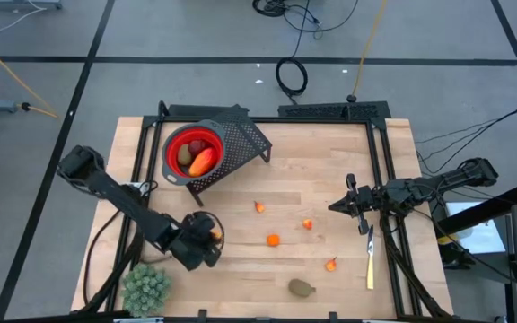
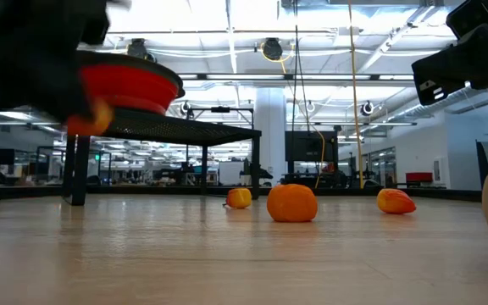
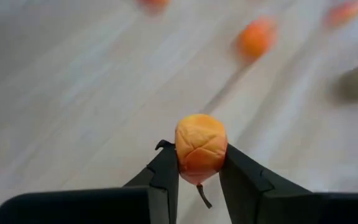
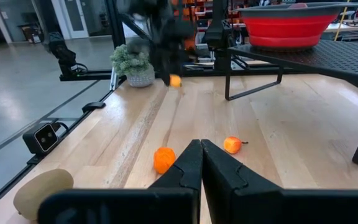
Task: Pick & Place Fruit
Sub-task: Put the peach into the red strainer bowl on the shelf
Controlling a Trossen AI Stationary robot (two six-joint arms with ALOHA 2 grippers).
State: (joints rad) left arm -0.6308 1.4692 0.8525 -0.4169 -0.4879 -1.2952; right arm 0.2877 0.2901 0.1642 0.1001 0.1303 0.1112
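Plant [image 1: 145, 287] beside left pincer [image 1: 212, 235]

Left gripper [image 3: 199, 180] clamped, right gripper [image 4: 201, 163] closed

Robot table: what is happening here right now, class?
The left gripper is closed on a small orange fruit near the front left of the table, beside the spiky plant. The right gripper waits shut on the right side. The red bowl on the black rack already holds a few pieces. Four small orange pieces and a brownish-green oval lie loose on the table.
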